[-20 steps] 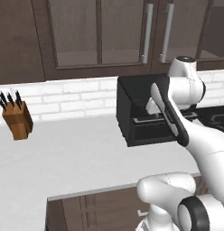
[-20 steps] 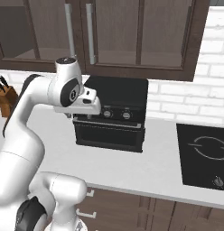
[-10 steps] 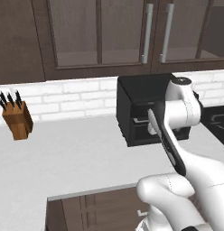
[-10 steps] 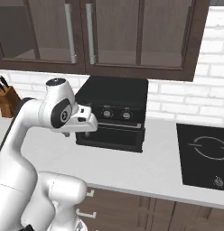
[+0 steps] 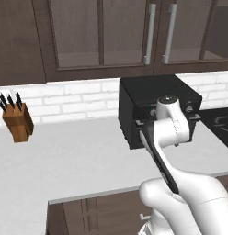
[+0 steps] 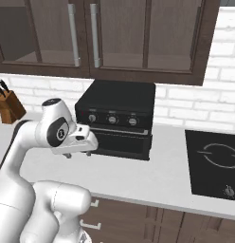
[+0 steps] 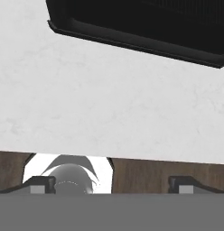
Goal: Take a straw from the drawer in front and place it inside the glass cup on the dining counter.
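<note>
Gripper (image 7: 112, 182) spread wide, empty, poised above near edge of white table (image 5: 74, 151), facing down: likely ready to reach drawer (image 7: 168, 171) below, dark-brown front visible under edge. Black oven (image 6: 117, 121) sits behind. Straw, glass cup unseen; grasp not yet begun.

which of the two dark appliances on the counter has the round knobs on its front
The black toaster oven against the brick wall has three round knobs in a row on its front panel. The flat cooktop to its right lies flush in the counter.
</note>
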Robot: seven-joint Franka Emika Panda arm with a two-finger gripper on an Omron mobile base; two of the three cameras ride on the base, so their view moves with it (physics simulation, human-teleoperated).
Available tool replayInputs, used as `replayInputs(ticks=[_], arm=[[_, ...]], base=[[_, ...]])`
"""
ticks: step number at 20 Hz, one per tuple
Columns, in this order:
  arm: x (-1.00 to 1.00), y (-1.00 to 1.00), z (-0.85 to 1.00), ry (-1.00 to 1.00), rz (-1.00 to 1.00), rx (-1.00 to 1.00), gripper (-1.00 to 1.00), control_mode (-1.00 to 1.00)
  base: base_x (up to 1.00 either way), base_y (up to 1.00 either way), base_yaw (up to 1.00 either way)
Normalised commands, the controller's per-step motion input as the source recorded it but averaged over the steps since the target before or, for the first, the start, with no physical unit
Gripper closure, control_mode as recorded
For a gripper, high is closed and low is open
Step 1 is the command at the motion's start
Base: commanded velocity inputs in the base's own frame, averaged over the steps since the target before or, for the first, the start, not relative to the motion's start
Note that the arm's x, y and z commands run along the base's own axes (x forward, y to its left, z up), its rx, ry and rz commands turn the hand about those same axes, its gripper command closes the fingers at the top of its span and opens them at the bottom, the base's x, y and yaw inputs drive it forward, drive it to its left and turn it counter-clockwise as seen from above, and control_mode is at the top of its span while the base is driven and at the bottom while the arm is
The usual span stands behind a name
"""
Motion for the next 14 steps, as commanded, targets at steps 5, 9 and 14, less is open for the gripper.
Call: replayInputs(ticks=[5,9,14], arm=[[-0.11,0.00,-0.32,0.05,-0.03,-0.04,-1.00,-1.00],[-0.13,0.00,-0.29,0.03,-0.03,-0.02,-1.00,-1.00],[-0.19,0.00,-0.26,0.01,-0.03,0.00,-1.00,-1.00]], base=[[0.00,0.00,0.00],[0.00,0.00,0.00],[0.00,0.00,0.00]])
